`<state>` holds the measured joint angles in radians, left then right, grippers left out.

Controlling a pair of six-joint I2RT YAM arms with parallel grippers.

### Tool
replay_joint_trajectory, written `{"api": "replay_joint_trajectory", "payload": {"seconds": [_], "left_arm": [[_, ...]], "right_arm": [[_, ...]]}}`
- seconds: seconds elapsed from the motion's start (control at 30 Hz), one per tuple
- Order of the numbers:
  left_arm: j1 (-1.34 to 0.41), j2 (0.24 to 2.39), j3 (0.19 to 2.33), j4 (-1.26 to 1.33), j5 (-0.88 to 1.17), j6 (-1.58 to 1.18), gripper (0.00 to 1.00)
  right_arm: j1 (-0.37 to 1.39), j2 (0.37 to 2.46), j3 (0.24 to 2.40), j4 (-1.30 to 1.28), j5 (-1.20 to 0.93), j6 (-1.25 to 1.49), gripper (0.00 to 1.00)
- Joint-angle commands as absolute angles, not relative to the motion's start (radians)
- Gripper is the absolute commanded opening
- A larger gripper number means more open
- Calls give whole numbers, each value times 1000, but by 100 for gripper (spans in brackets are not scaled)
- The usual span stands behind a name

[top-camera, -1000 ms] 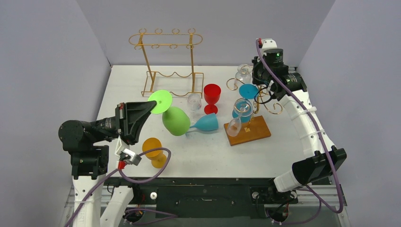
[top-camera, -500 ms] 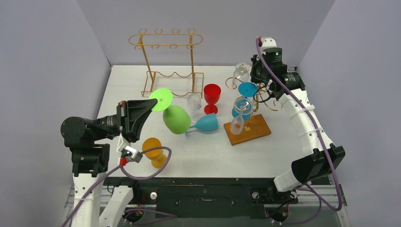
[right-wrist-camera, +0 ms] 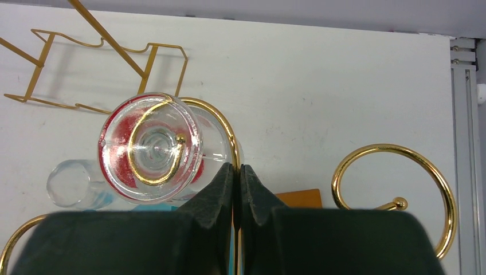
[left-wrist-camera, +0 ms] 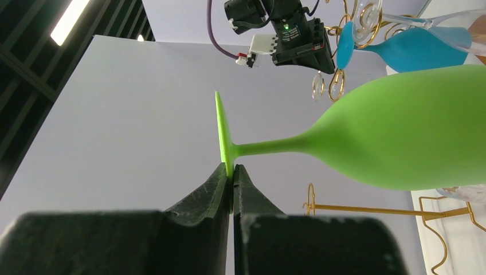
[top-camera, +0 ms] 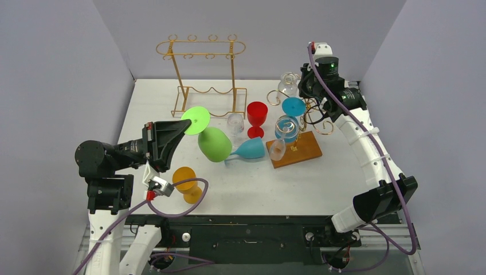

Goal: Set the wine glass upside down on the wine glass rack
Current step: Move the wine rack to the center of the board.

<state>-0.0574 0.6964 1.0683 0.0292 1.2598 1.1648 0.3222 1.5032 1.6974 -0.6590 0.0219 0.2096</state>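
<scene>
At 9 o'clock over the bench (top-camera: 286, 183), left gripper (left-wrist-camera: 231, 172) fully closed, pinching the foot rim of the green wine glass (left-wrist-camera: 401, 132); stem roughly upright, bowl pointing down. At 2 o'clock, right gripper (right-wrist-camera: 236, 169) closed on a gold wire of the hook rack (top-camera: 302, 150), just beside an inverted clear glass (right-wrist-camera: 150, 148).
</scene>
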Motion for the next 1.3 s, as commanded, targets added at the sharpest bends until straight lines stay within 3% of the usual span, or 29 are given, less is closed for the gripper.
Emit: {"api": "replay_joint_trajectory", "payload": {"seconds": [0.0,0.5,1.27], "left_arm": [[-63,696,1060,26,1243,1176,0],[-64,703,1047,28,1230,1181,0],[-67,710,1045,34,1226,1185,0]], "right_arm": [[325,1465,1750,-386,65,257,0],[297,1588,1826,-327,55,319,0],[264,1606,1838,-336,168,304,0]]}}
